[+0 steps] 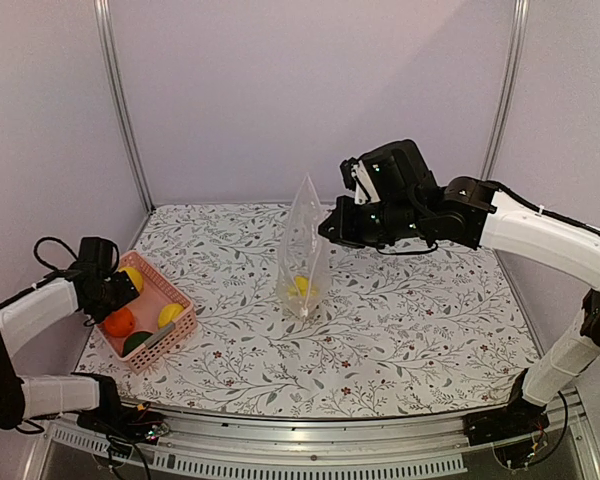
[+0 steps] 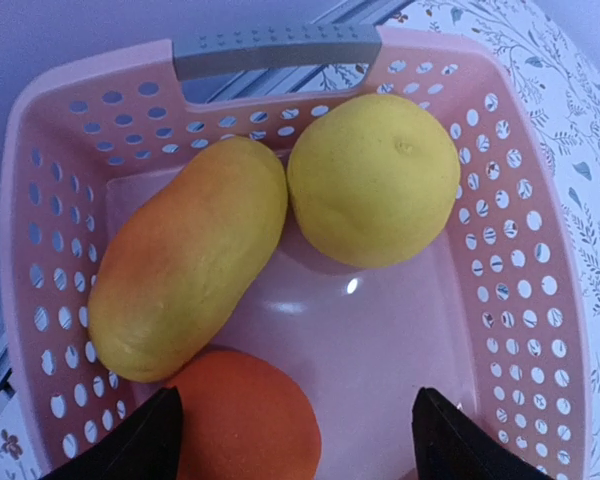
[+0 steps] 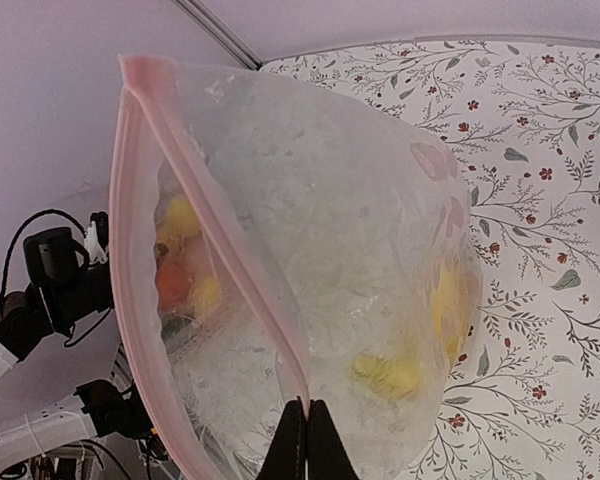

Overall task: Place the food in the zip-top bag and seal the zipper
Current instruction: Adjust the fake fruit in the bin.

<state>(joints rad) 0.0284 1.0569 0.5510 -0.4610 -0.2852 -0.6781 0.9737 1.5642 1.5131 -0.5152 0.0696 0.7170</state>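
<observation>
A pink perforated basket (image 2: 540, 300) with a grey handle (image 2: 277, 50) is seen from above. Inside it, an elongated yellow-orange fruit (image 2: 190, 255) is laid touching a round yellow fruit (image 2: 373, 180), and an orange (image 2: 245, 420) is set against the long fruit's lower end. The left gripper (image 2: 300, 445) is held spread above the basket floor, its dark fingertips (image 2: 140, 450) well apart. Floral tablecloth (image 2: 580, 100) is seen at the right.

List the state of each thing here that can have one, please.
Clear crinkly plastic zip-top bag, upright, mouth open, yellow toy fruits inside.
Pink press-seal zipper strip, unsealed.
Right pincer, shut on the bag's mouth edge.
Left pincer, open over the basket.
Pink perforated plastic basket, holding round orange, round yellow fruit, oblong yellow fruit, dark green piece.
</observation>
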